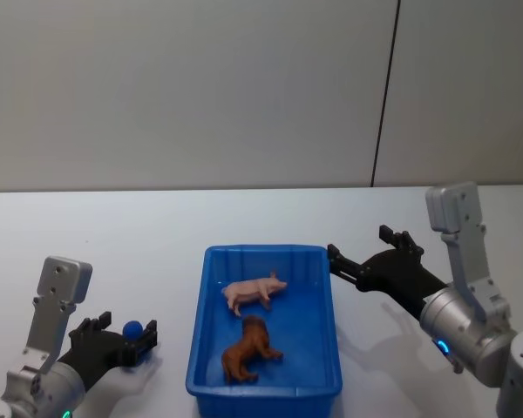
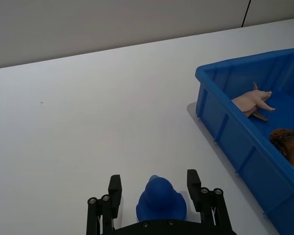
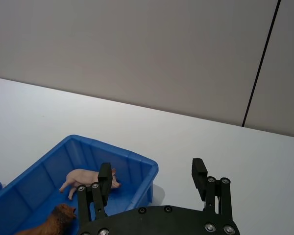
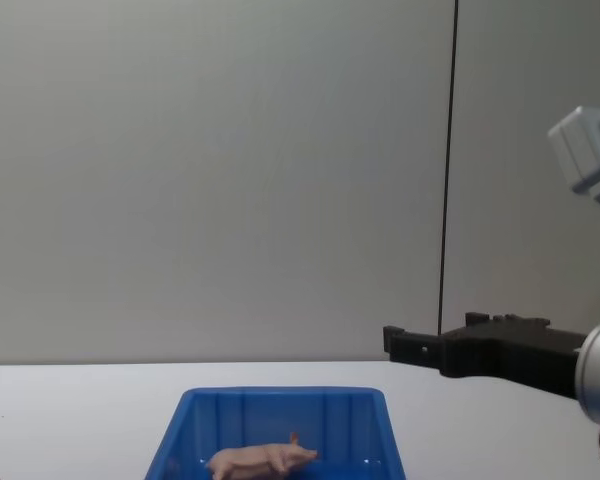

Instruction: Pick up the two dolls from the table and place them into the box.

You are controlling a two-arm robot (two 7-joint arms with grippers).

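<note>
Lying in the box (image 1: 206, 348), pig (image 1: 254, 291) and lion (image 1: 249, 349) — right gripper (image 1: 357, 258) beside, fingers spread, empty.

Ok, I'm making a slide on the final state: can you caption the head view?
Pig and lion lie in the blue box; open right gripper beside it.

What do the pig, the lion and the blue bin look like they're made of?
Pig: likely hard plastic, smooth pale pink with a slight sheen. Lion: likely plastic too, brown with a moulded shaggy texture. Bin: glossy moulded plastic; its walls catch highlights.
</note>
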